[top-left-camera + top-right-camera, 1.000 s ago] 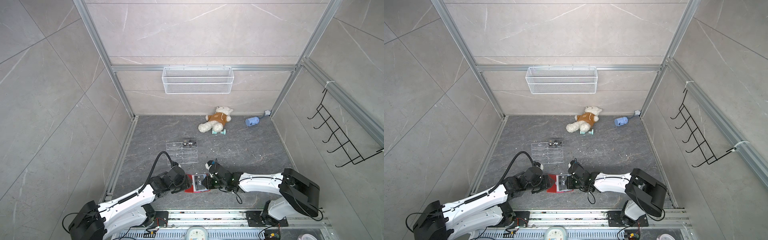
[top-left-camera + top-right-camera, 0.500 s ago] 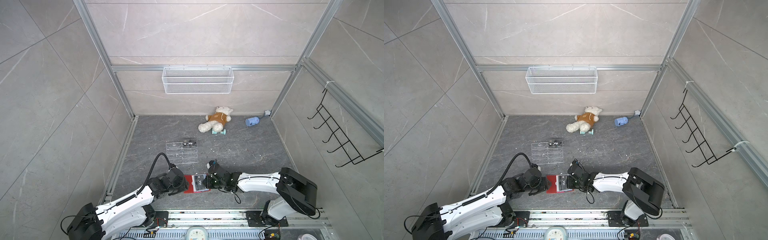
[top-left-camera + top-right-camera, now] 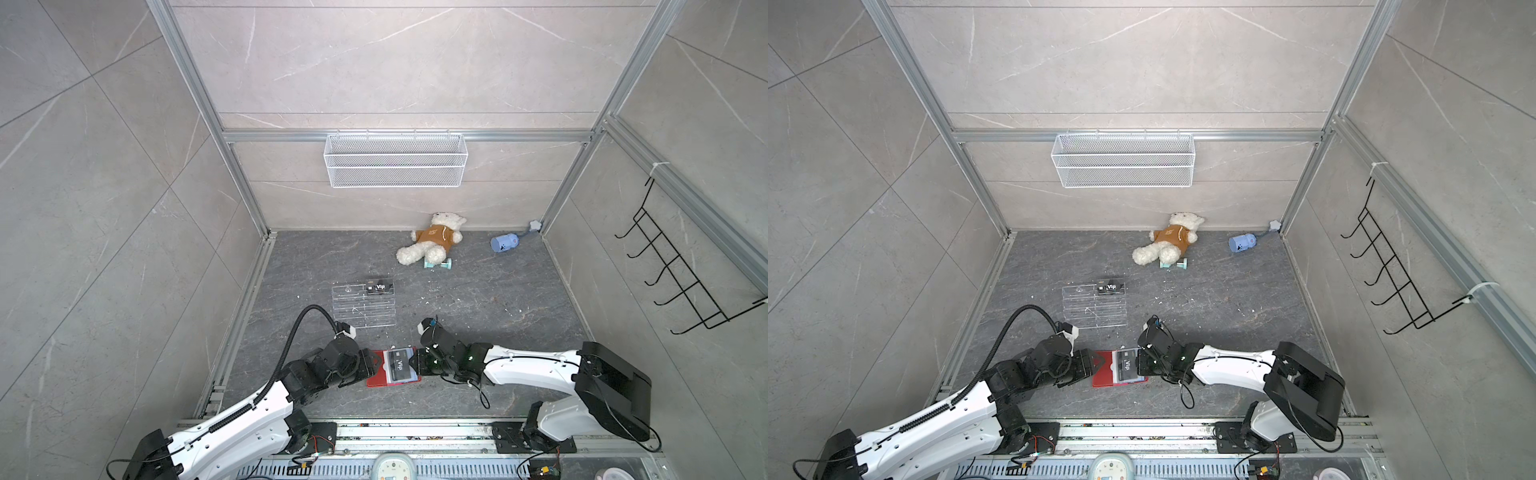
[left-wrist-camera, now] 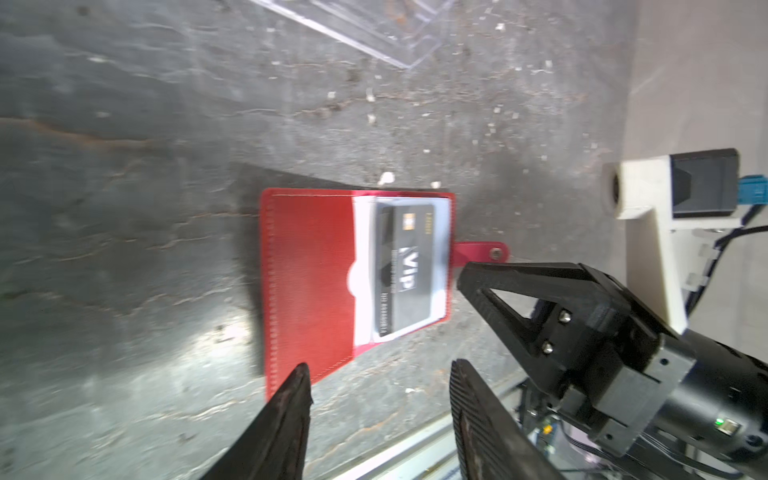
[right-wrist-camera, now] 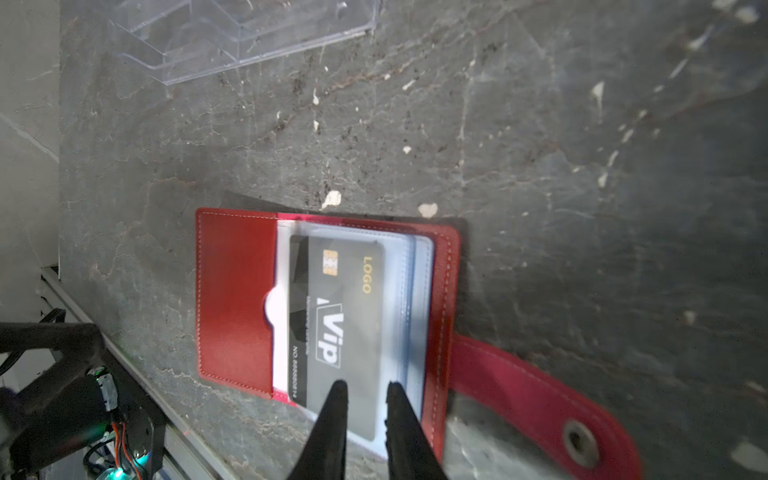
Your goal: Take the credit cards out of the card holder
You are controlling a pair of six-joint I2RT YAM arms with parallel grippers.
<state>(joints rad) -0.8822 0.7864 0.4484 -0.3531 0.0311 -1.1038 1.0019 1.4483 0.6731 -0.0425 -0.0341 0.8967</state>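
Top views are showing the red card holder (image 3: 376, 380) lying open on the worktop (image 3: 478, 291) between the left tool (image 3: 368, 363) and the right tool (image 3: 417, 362), each tool sitting at one of its edges. Left wrist view is showing the left tool (image 4: 379, 365) standing part open and gripping nothing, the holder's corner lying right at one fingertip. Right wrist view is showing the right tool (image 5: 365, 388) standing narrowly apart at the nearest end of the sleeved Vip credit card (image 5: 340, 299); whether it is pinching the card I cannot tell.
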